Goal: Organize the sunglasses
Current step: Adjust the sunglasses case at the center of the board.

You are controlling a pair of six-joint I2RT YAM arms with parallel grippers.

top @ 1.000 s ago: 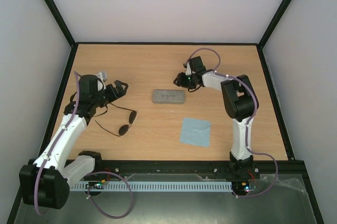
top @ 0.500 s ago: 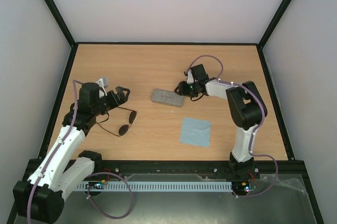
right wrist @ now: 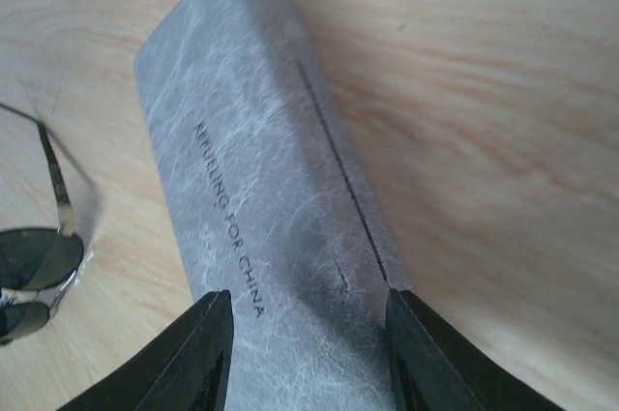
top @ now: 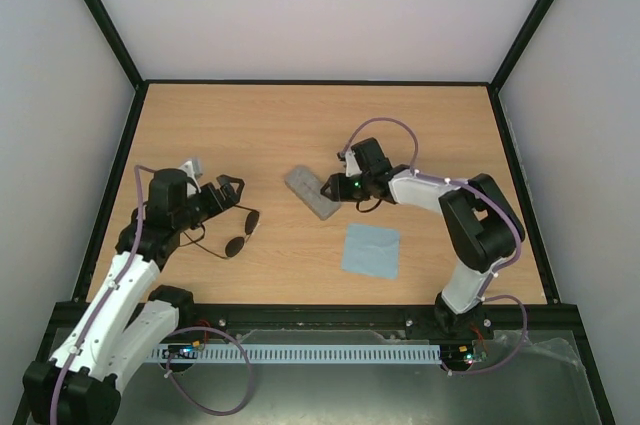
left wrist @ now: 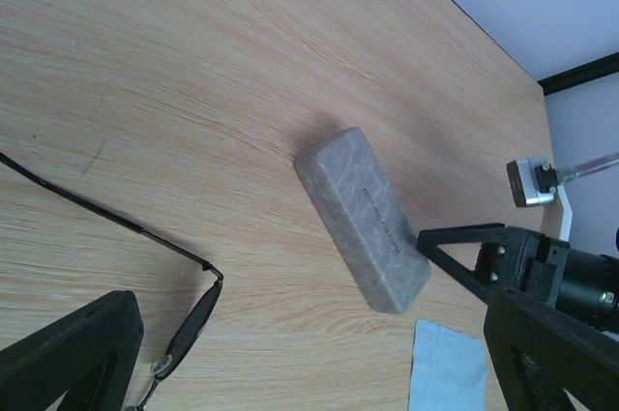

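The sunglasses (top: 243,233) lie on the table at the left, lenses down-right and thin temple arms stretching left. My left gripper (top: 226,192) hovers just behind them, open and empty. In the left wrist view (left wrist: 309,372) one lens edge and a temple arm of the sunglasses (left wrist: 184,332) show between the spread fingers. My right gripper (top: 335,188) is open against the near end of the grey case (top: 310,192), which lies diagonally. In the right wrist view (right wrist: 309,353) the fingers stand apart at the top and edge of the case (right wrist: 261,189). The sunglasses' lenses (right wrist: 34,261) show at the left edge.
A light blue cloth (top: 370,250) lies flat in front of the case, also in the left wrist view (left wrist: 445,370). The grey case (left wrist: 363,220) and the right gripper's fingers (left wrist: 464,247) show there too. Black frame rails border the wooden table (top: 300,125).
My right gripper moved left and pushed the case, which turned from lying crosswise to diagonal. My left arm shifted slightly nearer, staying open above the sunglasses.
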